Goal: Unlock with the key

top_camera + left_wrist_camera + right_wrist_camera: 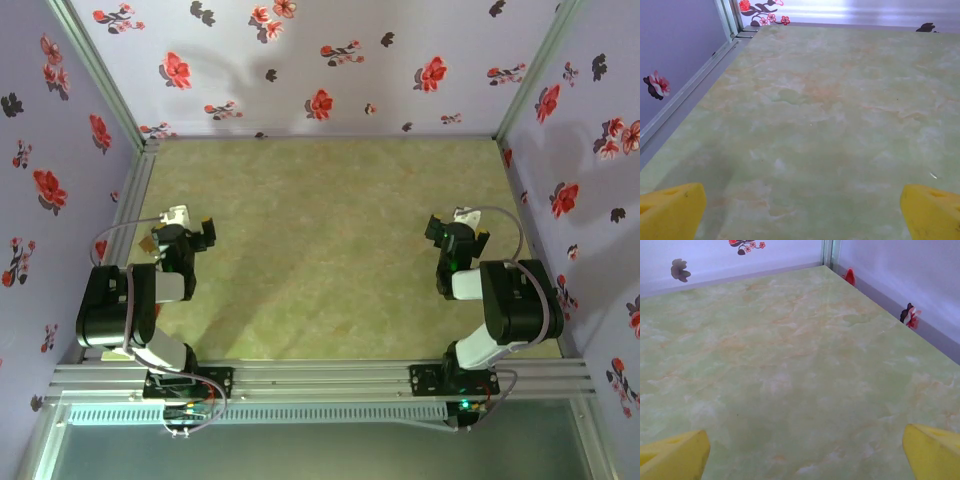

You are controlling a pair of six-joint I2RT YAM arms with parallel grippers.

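Observation:
The key is out of view. My left gripper [190, 228] hovers low over the green marbled tabletop [320, 260] near its left edge, folded back close to its base. In the left wrist view its yellow fingertips [670, 211] stand far apart at the bottom corners, and the left gripper [802, 212] is open with bare table between them. My right gripper [456, 230] sits mirrored near the right edge. The right gripper [805, 452] is open too, its yellow fingertips [935, 450] wide apart over bare surface.
Lilac walls with red and black flower stickers [320, 103] enclose the table on three sides. Aluminium frame rails [135, 195] run along the left edge and across the front [320, 380]. The far left corner post [730, 20] and far right corner [829, 255] show ahead.

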